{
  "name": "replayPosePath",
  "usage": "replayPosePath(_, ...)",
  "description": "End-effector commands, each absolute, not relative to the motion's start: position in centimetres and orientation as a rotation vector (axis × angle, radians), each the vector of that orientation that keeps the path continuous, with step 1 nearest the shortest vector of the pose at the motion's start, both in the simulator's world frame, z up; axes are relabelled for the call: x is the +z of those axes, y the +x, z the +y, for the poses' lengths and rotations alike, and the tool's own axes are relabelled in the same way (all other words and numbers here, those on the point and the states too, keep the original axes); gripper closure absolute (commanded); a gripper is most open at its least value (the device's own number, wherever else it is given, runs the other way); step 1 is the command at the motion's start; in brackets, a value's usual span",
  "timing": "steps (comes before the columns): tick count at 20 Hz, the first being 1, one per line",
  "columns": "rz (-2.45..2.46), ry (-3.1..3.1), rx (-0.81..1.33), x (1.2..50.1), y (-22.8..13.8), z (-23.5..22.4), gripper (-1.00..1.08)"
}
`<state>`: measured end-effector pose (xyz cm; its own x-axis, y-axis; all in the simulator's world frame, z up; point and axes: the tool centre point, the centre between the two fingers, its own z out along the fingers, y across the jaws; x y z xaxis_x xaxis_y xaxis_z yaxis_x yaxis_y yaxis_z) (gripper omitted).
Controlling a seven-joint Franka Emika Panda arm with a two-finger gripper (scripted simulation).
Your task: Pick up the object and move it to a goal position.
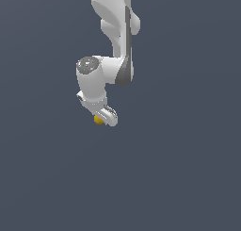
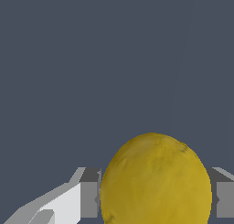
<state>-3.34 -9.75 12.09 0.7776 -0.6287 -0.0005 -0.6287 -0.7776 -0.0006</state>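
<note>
The object, a small yellow lemon-like lump (image 1: 98,120), sits at the tip of my white gripper (image 1: 104,119) in the exterior view, partly hidden by a finger. In the wrist view the yellow lump (image 2: 155,182) fills the space between the two grey finger pads (image 2: 89,194), and both pads touch its sides. My gripper (image 2: 155,202) is shut on it. The arm hangs down from the top of the exterior view. I cannot tell whether the lump rests on the surface or hangs above it.
A plain dark grey-blue surface (image 1: 188,178) fills both views. No goal marker or other thing shows.
</note>
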Motion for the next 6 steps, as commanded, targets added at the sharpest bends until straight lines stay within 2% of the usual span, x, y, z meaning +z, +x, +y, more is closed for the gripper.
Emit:
replayPosePath(1, 1.044, -2.962, 0.0, 12.8, -3.4, -11.1, 1.08)
replayPosePath(6, 1.044, -2.963, 0.0, 13.3, -3.5, -12.2, 1.08)
